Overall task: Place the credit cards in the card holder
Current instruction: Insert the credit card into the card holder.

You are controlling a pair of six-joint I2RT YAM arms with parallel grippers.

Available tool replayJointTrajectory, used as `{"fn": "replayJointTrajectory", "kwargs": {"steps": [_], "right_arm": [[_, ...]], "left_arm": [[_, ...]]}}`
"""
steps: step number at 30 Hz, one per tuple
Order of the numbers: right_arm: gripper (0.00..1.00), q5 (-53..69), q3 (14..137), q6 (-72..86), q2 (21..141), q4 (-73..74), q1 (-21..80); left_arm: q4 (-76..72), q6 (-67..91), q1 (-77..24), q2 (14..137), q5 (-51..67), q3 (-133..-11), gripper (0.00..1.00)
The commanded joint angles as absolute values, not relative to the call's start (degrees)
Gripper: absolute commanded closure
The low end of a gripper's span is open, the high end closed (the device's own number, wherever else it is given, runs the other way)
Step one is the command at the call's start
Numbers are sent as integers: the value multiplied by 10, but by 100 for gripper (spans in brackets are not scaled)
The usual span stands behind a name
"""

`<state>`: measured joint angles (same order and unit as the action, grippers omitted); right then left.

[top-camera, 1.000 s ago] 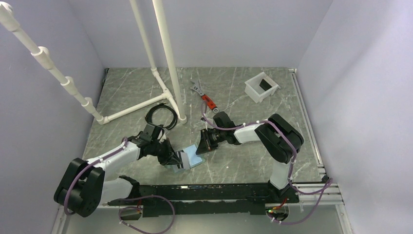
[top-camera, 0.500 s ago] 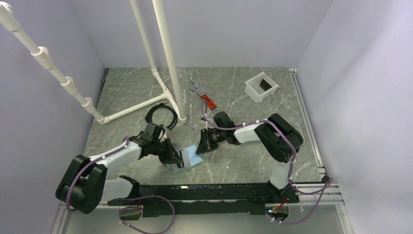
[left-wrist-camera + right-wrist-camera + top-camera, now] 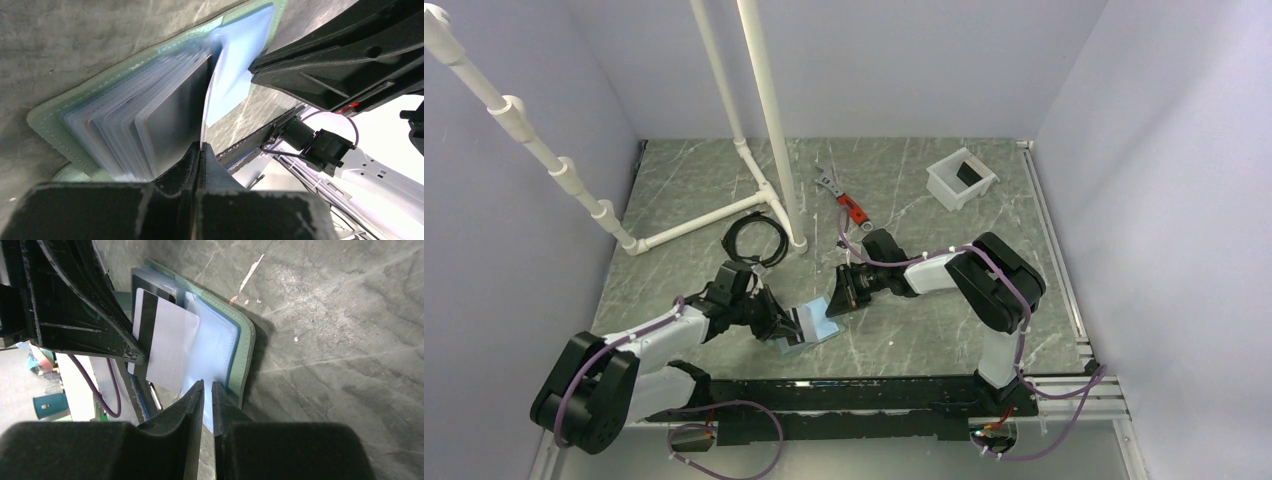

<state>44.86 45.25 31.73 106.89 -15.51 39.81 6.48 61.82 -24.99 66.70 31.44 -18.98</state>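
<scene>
One flat surface (image 3: 924, 330) of grey-green marbled stone is carrying everything. One frame of round white plastic pipes (image 3: 769, 120) is standing at its rear left. Two jointed black-and-white arms are reaching inward from the near edge. One square-walled white plastic tub (image 3: 961, 178) is sitting at the rear right, one coil of thin black cable (image 3: 754, 238) is lying beside the pipe foot, and one metal wrench (image 3: 842, 198) with a red grip is lying near the centre. One card holder (image 3: 816, 328) is lying open at the front centre between the hands, showing a stitched grey-green cover and a fanned stack of clear sleeves. The right hand (image 3: 836, 300) is nearly closed, pressing down on the holder's pale blue inner flap. The left hand (image 3: 786, 325) is fully closed, clamping one thin, rigid credit card (image 3: 167, 345), its black stripe showing, against the sleeves.
</scene>
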Motion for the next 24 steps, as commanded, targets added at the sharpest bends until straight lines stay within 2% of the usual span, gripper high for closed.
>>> {"fn": "replayJointTrajectory", "kwargs": {"steps": [1, 24], "right_arm": [[86, 419, 446, 302, 1084, -157, 401], [86, 424, 443, 313, 1077, -159, 401]], "left_arm": [[68, 636, -249, 633, 267, -179, 100], [-34, 658, -249, 690, 332, -170, 100]]}}
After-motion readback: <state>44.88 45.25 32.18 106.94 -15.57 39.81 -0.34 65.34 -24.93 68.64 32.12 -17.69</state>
